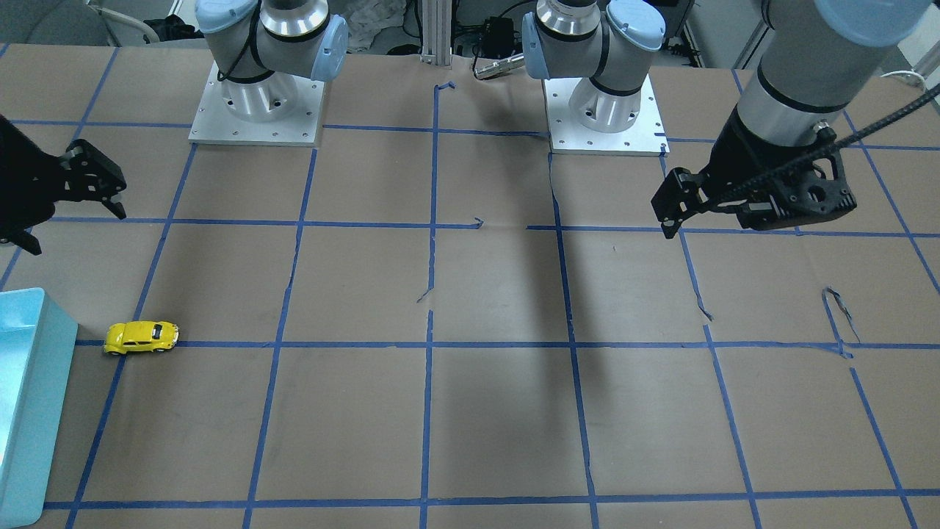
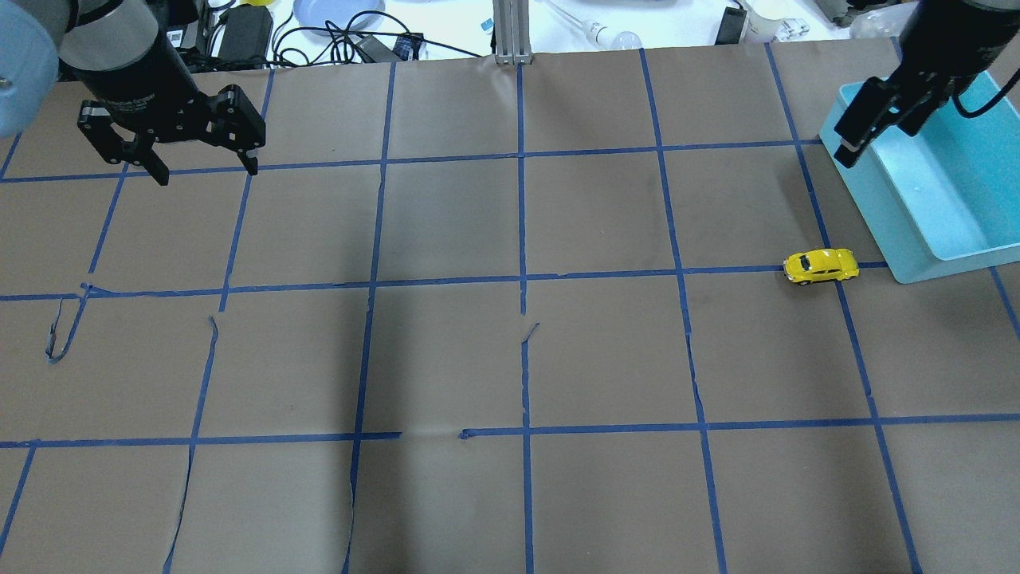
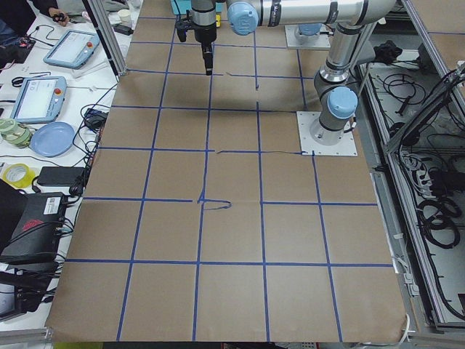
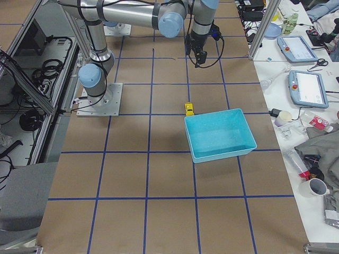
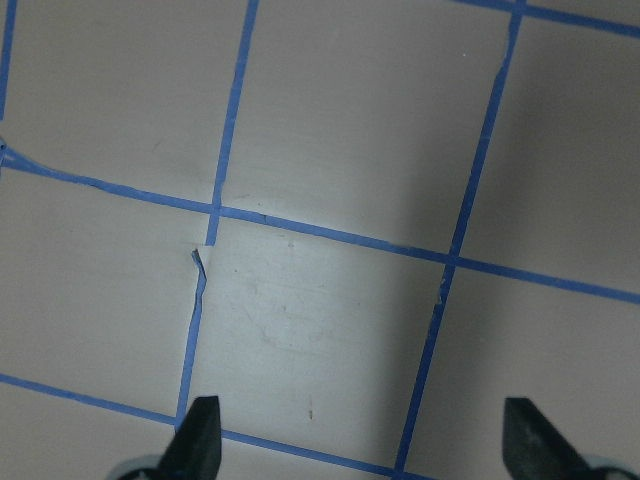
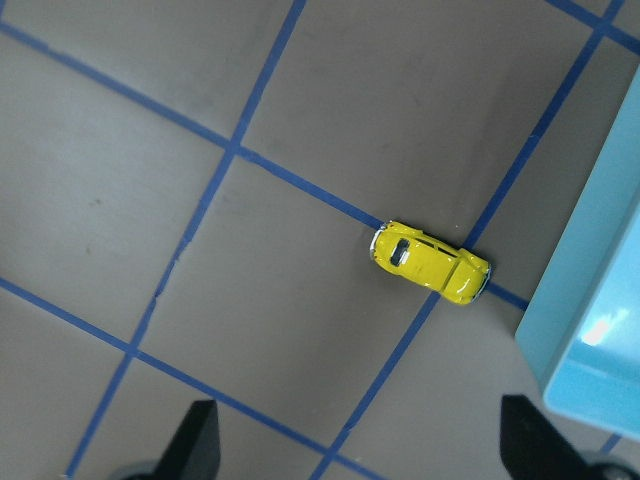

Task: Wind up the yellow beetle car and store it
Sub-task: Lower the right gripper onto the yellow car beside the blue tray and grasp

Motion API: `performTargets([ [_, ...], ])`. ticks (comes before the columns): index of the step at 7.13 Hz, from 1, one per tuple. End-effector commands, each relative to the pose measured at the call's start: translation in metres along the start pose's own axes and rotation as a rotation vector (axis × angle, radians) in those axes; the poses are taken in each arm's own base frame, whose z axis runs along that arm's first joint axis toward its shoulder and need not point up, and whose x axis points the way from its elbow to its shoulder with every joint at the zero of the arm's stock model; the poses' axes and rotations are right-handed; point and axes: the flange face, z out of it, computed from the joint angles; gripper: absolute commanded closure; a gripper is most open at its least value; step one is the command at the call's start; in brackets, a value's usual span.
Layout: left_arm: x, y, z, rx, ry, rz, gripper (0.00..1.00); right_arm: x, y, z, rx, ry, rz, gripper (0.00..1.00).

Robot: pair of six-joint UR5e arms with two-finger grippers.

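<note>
The yellow beetle car stands on its wheels on the brown paper, on a blue tape line beside the light-blue bin. It also shows in the front view, the right side view and the right wrist view. My right gripper is open and empty, raised over bare paper beside the bin, apart from the car; in its wrist view the fingers stand wide. My left gripper is open and empty far away on the left side, over bare paper.
The bin is open-topped, and what shows of its inside holds nothing. The table is covered in brown paper with a blue tape grid, torn in places. Both arm bases stand at the robot's edge. Cables and tablets lie beyond the table.
</note>
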Motion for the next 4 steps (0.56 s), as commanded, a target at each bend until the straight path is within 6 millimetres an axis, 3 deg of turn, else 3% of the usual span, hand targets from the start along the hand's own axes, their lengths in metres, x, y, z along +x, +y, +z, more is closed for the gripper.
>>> performTargets([
  [1, 0.013, 0.012, -0.005, 0.01, 0.05, 0.08, 0.0, 0.041, 0.019, 0.05, 0.039, -0.006, -0.313, 0.0],
  [2, 0.019, 0.014, -0.004, 0.006, 0.05, 0.096, 0.0, 0.054, 0.026, 0.068, 0.062, 0.033, -0.4, 0.0],
  [4, 0.031, 0.017, -0.002, 0.001, 0.054, 0.122, 0.0, 0.064, 0.026, 0.135, 0.07, 0.092, -0.653, 0.0],
])
